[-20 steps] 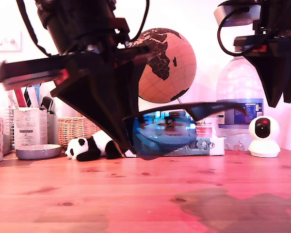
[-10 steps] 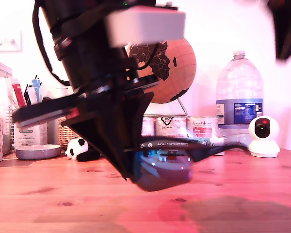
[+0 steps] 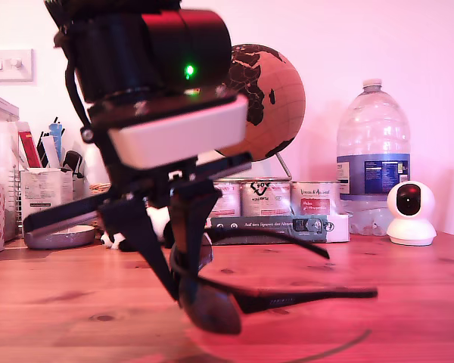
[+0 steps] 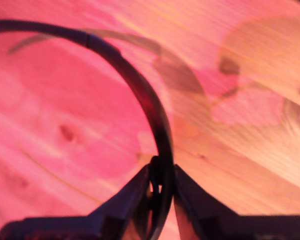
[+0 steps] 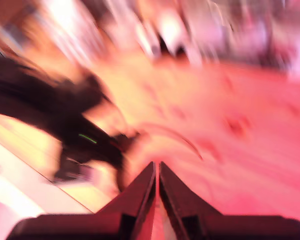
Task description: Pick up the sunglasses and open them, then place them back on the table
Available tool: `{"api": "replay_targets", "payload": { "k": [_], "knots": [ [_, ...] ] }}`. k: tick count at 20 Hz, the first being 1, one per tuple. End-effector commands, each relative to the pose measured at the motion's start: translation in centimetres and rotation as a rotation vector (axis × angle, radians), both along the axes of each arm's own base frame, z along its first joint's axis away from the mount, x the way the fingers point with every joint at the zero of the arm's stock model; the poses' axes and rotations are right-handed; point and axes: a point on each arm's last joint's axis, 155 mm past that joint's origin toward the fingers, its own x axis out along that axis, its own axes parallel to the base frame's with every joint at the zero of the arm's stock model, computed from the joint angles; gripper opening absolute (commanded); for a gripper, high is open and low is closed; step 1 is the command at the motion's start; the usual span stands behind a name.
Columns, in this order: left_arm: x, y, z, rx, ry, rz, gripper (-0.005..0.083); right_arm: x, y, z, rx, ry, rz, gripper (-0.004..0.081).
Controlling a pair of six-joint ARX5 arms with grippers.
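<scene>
Lowered since the earlier frames, the sunglasses [image 3: 234,299] now hang just above the table [image 3: 408,280] with both temple arms spread toward the exterior view's right, where before they sat higher in front of the tins [image 3: 266,198]. My first gripper [image 4: 160,187] pinches the frame's rim between its fingertips, a lens [image 4: 75,115] showing the wood grain through it. My second gripper [image 5: 157,175] is out of the exterior view now, its fingertips pressed together on nothing in a blurred wrist view.

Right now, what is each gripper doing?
My first gripper: shut on the black wraparound sunglasses, near the reddish-brown wooden table.
My second gripper: shut, holding nothing.
</scene>
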Motion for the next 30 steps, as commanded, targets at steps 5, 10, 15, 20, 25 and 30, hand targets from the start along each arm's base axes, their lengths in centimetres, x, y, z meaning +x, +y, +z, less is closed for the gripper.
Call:
{"api": "replay_targets", "payload": {
  "k": [5,10,15,20,25,30],
  "knots": [
    [-0.9,1.6,-2.1,0.067,0.068,0.005,0.0008,-2.3,-1.6,0.3,0.036,-0.035,0.003,-0.001],
    [-1.7,1.9,-2.4,0.082,0.102,0.0,0.0337,-2.3,-1.6,-0.1,0.025,-0.022,0.003,-0.001],
    [-1.0,1.7,-2.0,0.072,0.071,0.02,0.0398,-1.9,-1.7,0.0,0.014,-0.034,-0.01,-0.001],
    [0.9,1.0,0.9,-0.001,0.004,0.168,0.0398,-0.4,-1.7,-0.8,-0.042,-0.005,-0.049,-0.001],
    [2.4,-0.1,5.4,-0.148,-0.027,0.372,0.0394,2.1,-1.3,-2.5,-0.194,0.018,-0.065,-0.001],
    [2.7,-0.2,9.1,-0.285,-0.019,0.579,0.0197,4.5,-0.9,-3.5,-0.265,0.049,-0.112,-0.001]
  ]
}}
